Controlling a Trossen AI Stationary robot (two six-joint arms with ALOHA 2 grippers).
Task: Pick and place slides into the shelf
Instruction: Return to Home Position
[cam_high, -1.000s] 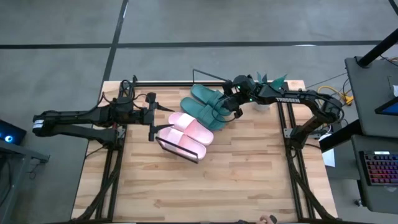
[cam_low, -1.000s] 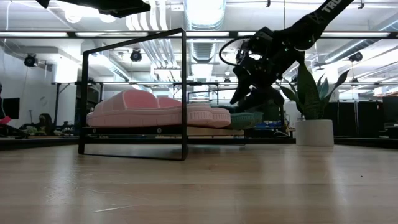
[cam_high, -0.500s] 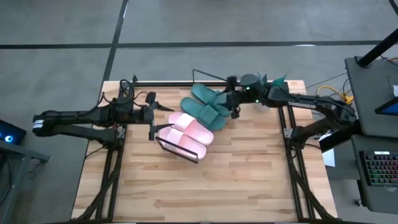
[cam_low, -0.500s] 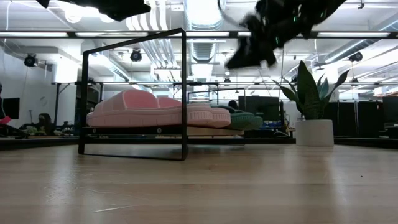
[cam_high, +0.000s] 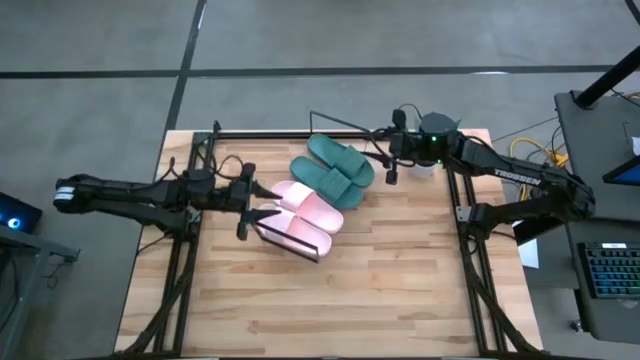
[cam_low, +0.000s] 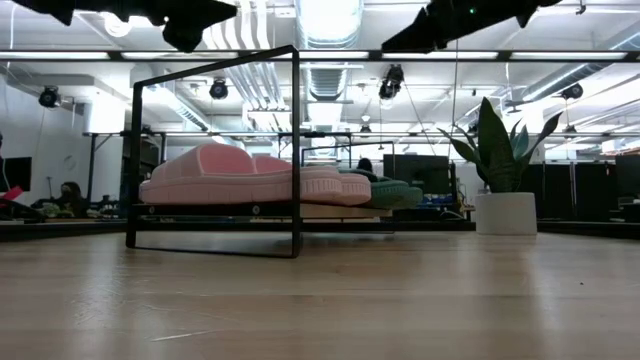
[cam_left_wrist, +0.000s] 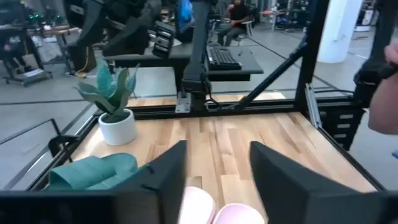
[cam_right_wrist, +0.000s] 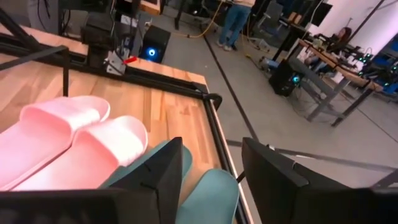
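Note:
Two pale pink slides (cam_high: 300, 215) and two dark teal slides (cam_high: 335, 170) lie side by side, soles down, on the shelf, whose black wire frame (cam_high: 288, 245) shows around them. In the low view the pink slides (cam_low: 240, 180) and the teal slides (cam_low: 388, 190) rest inside the frame (cam_low: 296, 150). My left gripper (cam_high: 247, 200) is open and empty, just left of the pink slides. My right gripper (cam_high: 384, 157) is open and empty, raised to the right of the teal slides. The left wrist view shows the pink slides (cam_left_wrist: 211, 211) below the open fingers; the right wrist view shows the teal slides (cam_right_wrist: 205, 193).
A potted plant in a white pot (cam_high: 432, 135) stands at the table's far right, close behind my right gripper; it also shows in the low view (cam_low: 500, 195). Bare wooden tabletop (cam_high: 330, 300) lies toward the near edge. People stand in the room beyond the table.
My right gripper has risen from the teal slides and drawn back toward the table's right edge, near the plant. The teal slides have stayed on the shelf. My left gripper has shifted a little toward the near edge.

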